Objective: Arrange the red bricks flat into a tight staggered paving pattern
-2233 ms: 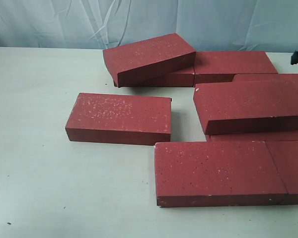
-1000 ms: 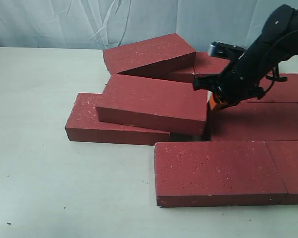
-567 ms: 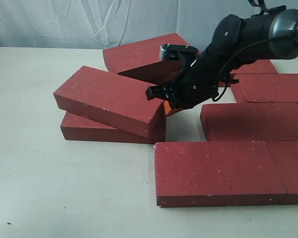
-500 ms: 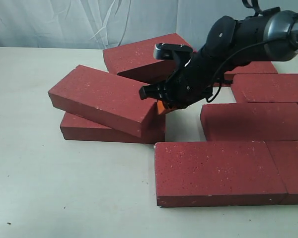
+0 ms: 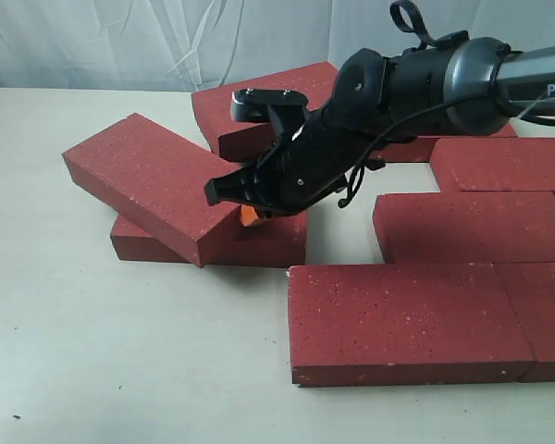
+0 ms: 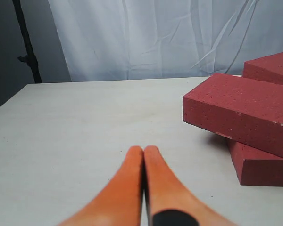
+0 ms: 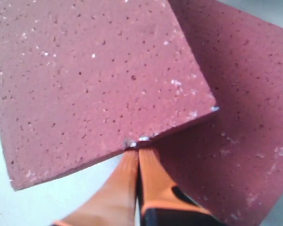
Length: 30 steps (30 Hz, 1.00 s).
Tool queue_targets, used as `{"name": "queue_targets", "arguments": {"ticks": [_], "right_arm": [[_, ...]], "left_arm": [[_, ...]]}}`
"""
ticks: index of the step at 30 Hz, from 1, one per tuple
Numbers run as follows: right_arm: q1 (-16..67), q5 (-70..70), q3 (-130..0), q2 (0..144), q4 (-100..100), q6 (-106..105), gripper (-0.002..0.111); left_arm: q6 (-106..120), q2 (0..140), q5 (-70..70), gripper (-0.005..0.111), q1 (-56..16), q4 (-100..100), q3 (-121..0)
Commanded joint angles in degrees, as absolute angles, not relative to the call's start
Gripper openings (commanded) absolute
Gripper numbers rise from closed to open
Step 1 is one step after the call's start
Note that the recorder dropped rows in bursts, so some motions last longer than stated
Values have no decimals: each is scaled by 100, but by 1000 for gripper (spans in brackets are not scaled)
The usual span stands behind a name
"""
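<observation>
Several dark red bricks lie on the white table. One brick (image 5: 153,185) (image 7: 94,80) rests tilted across a flat brick (image 5: 259,242) (image 7: 236,141). My right gripper (image 5: 250,216) (image 7: 137,151) is shut, holding nothing, with its orange tips pressed against the tilted brick's near end. Another tilted brick (image 5: 250,106) leans on the back row. Flat bricks lie at the front (image 5: 407,319) and at the right (image 5: 472,227). My left gripper (image 6: 144,149) is shut and empty over bare table, well apart from the tilted brick (image 6: 245,110); it does not show in the exterior view.
A pale curtain (image 5: 166,42) hangs behind the table. A black stand (image 6: 26,42) rises at the table's far corner in the left wrist view. The bare tabletop (image 5: 102,351) stretches to the left and front of the bricks.
My right arm came in and pushed one brick from the right stack leftwards, up onto the lone flat brick. That brick has slid further left and now overhangs it, tilted.
</observation>
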<state>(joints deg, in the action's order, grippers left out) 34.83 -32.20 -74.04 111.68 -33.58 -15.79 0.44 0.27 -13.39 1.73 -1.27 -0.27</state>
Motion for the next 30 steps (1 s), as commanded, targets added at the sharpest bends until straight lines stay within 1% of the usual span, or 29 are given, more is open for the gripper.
{"name": "queue_targets", "arguments": {"ticks": [1, 6, 11, 14, 23, 27, 30], "right_arm": [[3473, -3568, -7400, 11042, -3357, -1626, -1], [3464, -3829, -7400, 10537, -3038, -1515, -1], [3147, -2880, -7400, 10451, -1938, 49, -1], [3036, -2372, -7400, 10661, -2000, 75, -1], [3038, -1447, -7400, 11439, -2524, 75, -1], [3118, -1422, -7411, 11596, -2616, 0, -1], [3341, -1795, -7583, 11623, -2625, -372, -1]], "left_arm": [[45, 0, -1298, 0, 173, -108, 0], [45, 0, -1298, 0, 173, -108, 0], [45, 0, -1298, 0, 173, -108, 0], [45, 0, -1298, 0, 173, -108, 0], [45, 0, -1298, 0, 173, -108, 0], [45, 0, -1298, 0, 173, -108, 0], [45, 0, -1298, 0, 173, -108, 0]]}}
